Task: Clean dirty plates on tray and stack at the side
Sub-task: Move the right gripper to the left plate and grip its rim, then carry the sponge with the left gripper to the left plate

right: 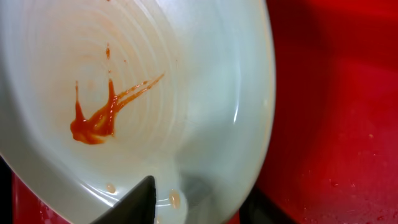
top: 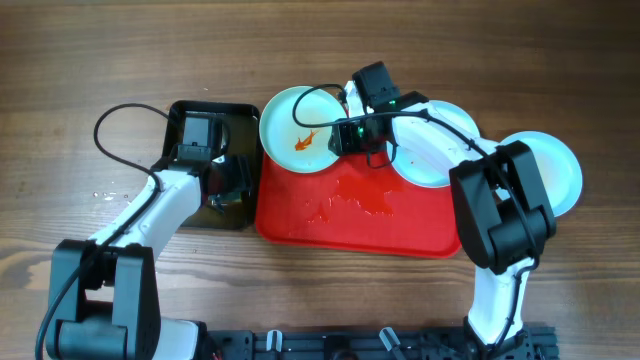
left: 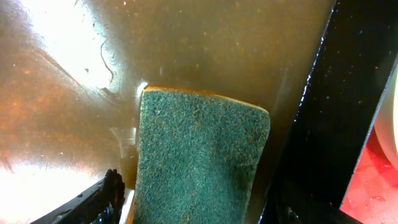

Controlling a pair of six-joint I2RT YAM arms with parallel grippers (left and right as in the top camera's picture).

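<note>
A pale plate (top: 298, 130) with an orange-red sauce smear sits at the far left corner of the red tray (top: 360, 225), overhanging its edge. My right gripper (top: 345, 135) is closing on this plate's right rim. In the right wrist view (right: 193, 199) one finger lies on the plate (right: 155, 93) and the other is under it. A second plate (top: 435, 155) lies on the tray's right part, partly under the right arm. A third plate (top: 548, 172) lies on the table to the right of the tray. My left gripper (top: 225, 180) is open around a green sponge (left: 199, 155).
A smaller black tray (top: 210, 150) with brownish water (left: 186, 43) stands left of the red tray, and the sponge dips into it. Wet patches lie on the red tray's middle (top: 365, 200). Cables loop above both arms.
</note>
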